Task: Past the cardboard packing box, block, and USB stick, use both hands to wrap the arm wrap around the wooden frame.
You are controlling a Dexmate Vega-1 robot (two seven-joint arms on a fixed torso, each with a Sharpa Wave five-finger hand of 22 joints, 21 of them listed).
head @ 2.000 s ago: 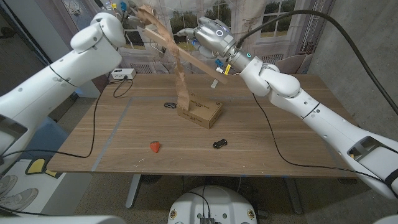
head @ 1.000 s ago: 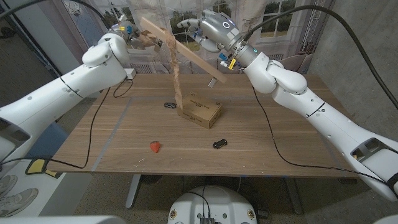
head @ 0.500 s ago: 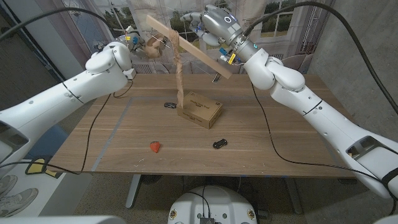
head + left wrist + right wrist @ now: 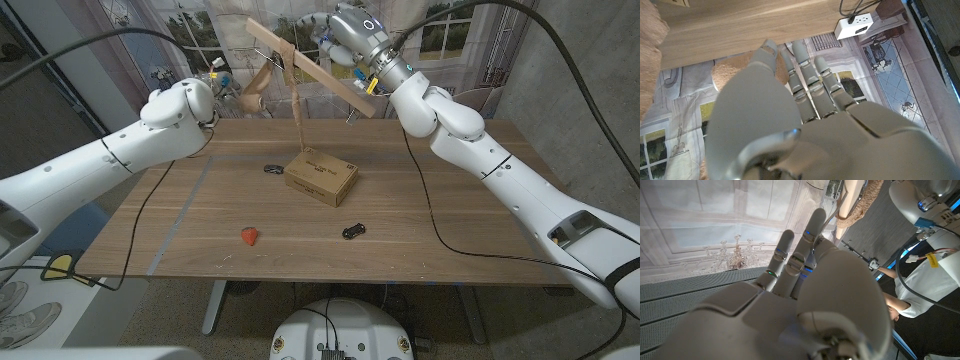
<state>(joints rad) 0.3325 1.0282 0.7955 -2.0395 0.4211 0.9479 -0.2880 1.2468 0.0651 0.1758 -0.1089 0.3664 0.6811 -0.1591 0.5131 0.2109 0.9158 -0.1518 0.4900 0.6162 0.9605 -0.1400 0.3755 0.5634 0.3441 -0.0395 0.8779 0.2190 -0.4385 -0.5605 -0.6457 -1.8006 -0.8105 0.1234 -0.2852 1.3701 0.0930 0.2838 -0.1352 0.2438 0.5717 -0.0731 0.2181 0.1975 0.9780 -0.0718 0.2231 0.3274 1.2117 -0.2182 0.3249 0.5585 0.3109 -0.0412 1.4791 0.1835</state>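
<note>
High over the table's back, my right hand (image 4: 338, 38) grips the wooden frame (image 4: 318, 72), a pale slat that slopes down to the right. The tan arm wrap (image 4: 297, 112) hangs from the frame, with its tail ending just above the cardboard box (image 4: 321, 177). A second stretch of the wrap runs left to a rolled end (image 4: 251, 99), which my left hand (image 4: 222, 92) holds. Beyond my left hand's fingers (image 4: 805, 75) in the left wrist view is more of the wrap (image 4: 726, 75). The frame (image 4: 852, 195) and the wrap (image 4: 861, 211) also show in the right wrist view.
The red strawberry (image 4: 249, 236) and the black USB stick (image 4: 353, 231) lie near the table's front. A small dark object (image 4: 272, 168) lies left of the box. A white power strip (image 4: 855, 26) sits at the back left, and black cables trail across the table.
My right hand has raised the frame. My left hand has dropped lower, pulling the wrap's rolled end downward. The wrap's tail has lifted off the box.
</note>
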